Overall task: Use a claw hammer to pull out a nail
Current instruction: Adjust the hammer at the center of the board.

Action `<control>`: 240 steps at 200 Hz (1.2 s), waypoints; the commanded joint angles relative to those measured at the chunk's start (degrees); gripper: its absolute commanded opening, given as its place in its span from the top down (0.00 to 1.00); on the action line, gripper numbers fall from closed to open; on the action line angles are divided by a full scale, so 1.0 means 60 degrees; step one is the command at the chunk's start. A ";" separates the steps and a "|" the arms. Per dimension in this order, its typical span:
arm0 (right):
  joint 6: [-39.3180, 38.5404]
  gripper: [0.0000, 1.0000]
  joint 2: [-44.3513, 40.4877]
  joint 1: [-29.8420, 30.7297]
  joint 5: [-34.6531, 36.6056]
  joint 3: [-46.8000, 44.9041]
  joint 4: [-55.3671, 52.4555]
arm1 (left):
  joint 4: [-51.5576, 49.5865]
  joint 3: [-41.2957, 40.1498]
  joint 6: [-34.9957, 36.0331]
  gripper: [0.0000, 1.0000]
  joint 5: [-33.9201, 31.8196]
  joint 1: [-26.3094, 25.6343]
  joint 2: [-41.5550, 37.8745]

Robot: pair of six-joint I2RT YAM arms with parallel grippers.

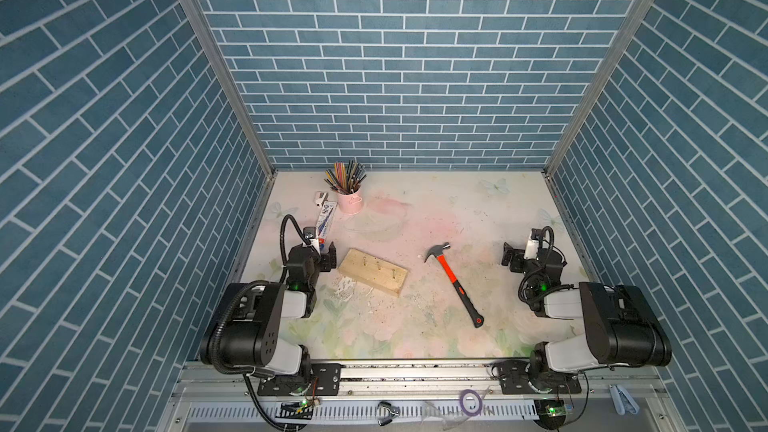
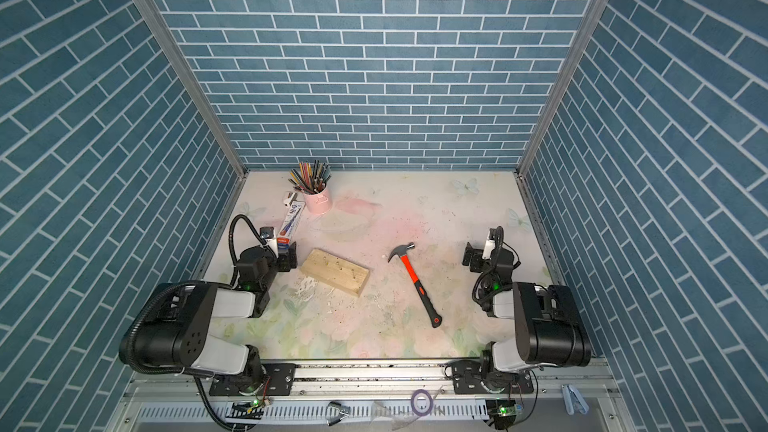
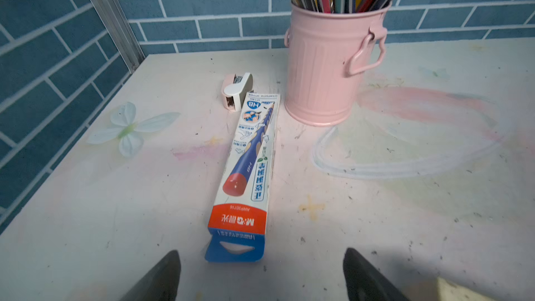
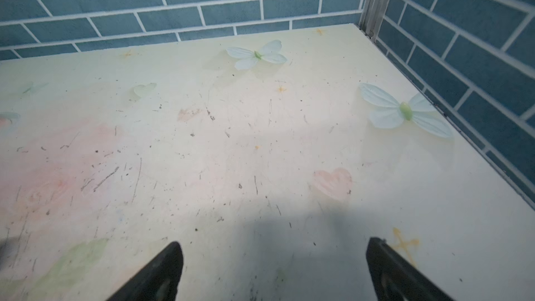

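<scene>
Top views, both of them, say the same thing: I'd call this zero progress. The grey-headed claw hammer point(image 1: 453, 280) with the orange-red shaft and black rubber grip lies flat on the pastel floral tabletop point(image 1: 436, 201). It sits a bit right of centre in the lower half of the frame, well apart from both arms. Its long axis runs diagonally, with the steel head toward the upper left and the black grip end toward the lower right. The claw curls out to the left.

Left of it sits a pale rectangular wood block point(image 1: 372, 271) with three small metal nails point(image 1: 378, 265) sticking up, none pulled. So grabbing the hammer, hooking a nail and levering it out are all left to do, I reckon.

Left wrist view: the left gripper point(image 3: 260, 251) has its jaws wide apart, clamping nothing. A white-and-blue cardboard pencil box point(image 3: 246, 163) and a pink tin bucket point(image 3: 327, 65) of coloured pencils lie ahead. No hammer in this shot.

Right wrist view: the right gripper point(image 4: 275, 242) is spread wide too and empty, over bare scuffed table. No hammer here either.
</scene>
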 commanded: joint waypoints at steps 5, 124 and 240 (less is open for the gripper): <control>-0.0667 0.01 0.0475 -0.0075 -0.0223 0.0292 0.1852 | 0.1749 0.0274 0.0186 0.12 -0.0258 -0.0088 0.0296; -0.0667 0.01 0.0460 -0.0082 -0.0215 0.0281 0.1852 | 0.1737 0.0270 0.0192 0.12 -0.0258 -0.0077 0.0291; -0.0875 0.01 -0.0943 -0.0081 -0.0602 0.1181 -0.0755 | 0.0397 0.0399 0.0372 0.12 -0.1034 -0.0515 -0.1239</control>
